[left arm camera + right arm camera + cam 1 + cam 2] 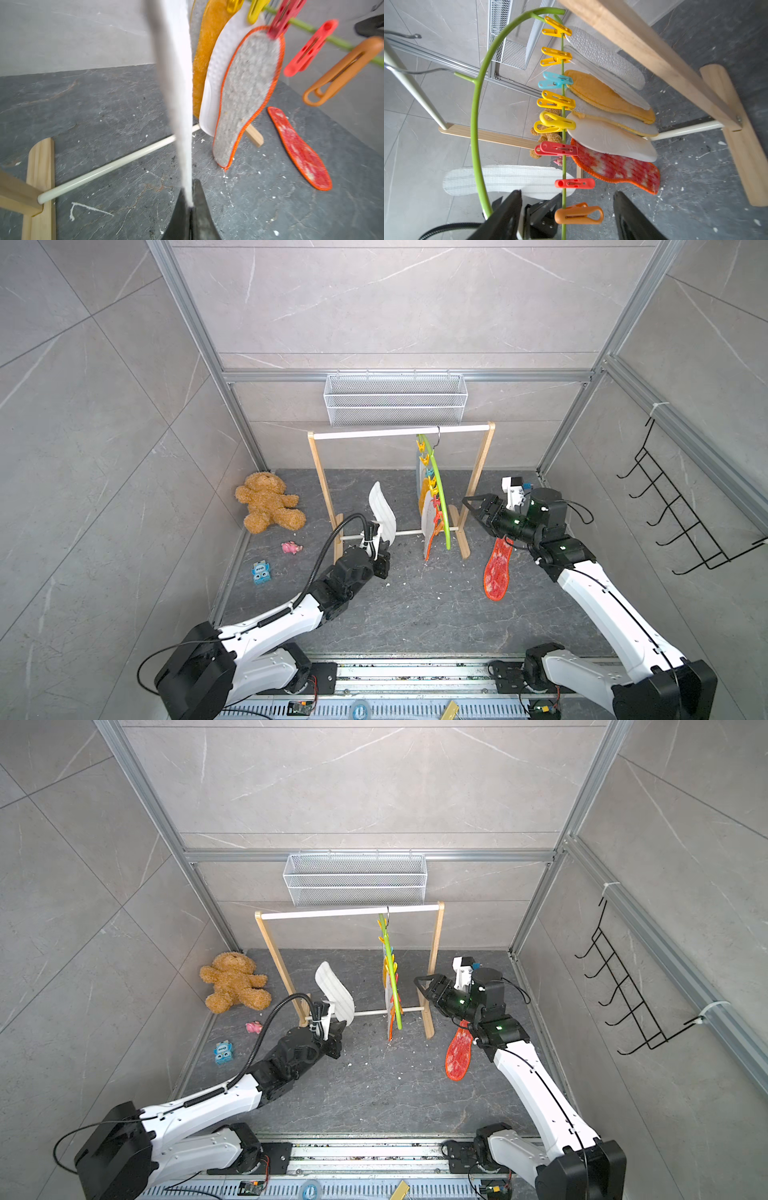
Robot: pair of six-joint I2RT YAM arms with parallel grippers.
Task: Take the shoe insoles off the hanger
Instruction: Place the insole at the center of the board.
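Note:
The lime-green hanger (441, 506) hangs by its hook from the rack's white rail, and several shoe insoles are clipped along it. Among them are an orange-yellow one (602, 95), a white one (608, 139) and a grey one with an orange rim (247, 93). My left gripper (376, 549) is shut on the lower end of a pale striped insole (382, 510), which stands upright, left of the hanger. A red mesh insole (496, 572) lies flat on the floor under my right arm. My right gripper (568, 194) is open beside the hanger's lower end, with an empty orange clip (579, 214) between its fingers.
The wooden rack (324, 481) stands mid-floor with its feet spread forward. A teddy bear (266, 502), a pink toy (291, 547) and a blue toy (261, 572) lie at the left. A wire basket (395, 400) hangs on the back wall, black wall hooks (681, 506) on the right wall.

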